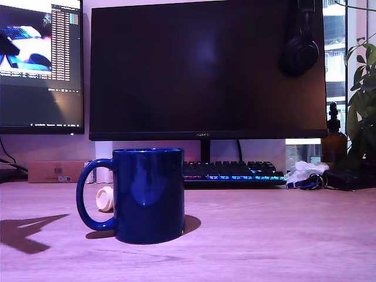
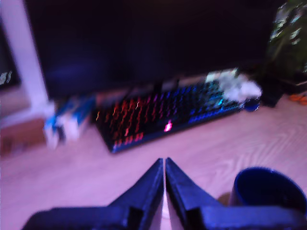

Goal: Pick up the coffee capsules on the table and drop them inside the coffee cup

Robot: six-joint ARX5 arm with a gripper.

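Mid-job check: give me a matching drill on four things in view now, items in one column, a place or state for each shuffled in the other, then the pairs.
Items:
1. coffee cup
2. cream-white capsule
3. keyboard
4. pincer

Places or states:
A. lit in colours, under the dark monitor
B. tips together, nothing seen between them
C. upright on the desk, handle to the exterior view's left
D. on its side behind the handle, partly hidden

Pairs: 1-C, 2-D, 3-A, 4-B
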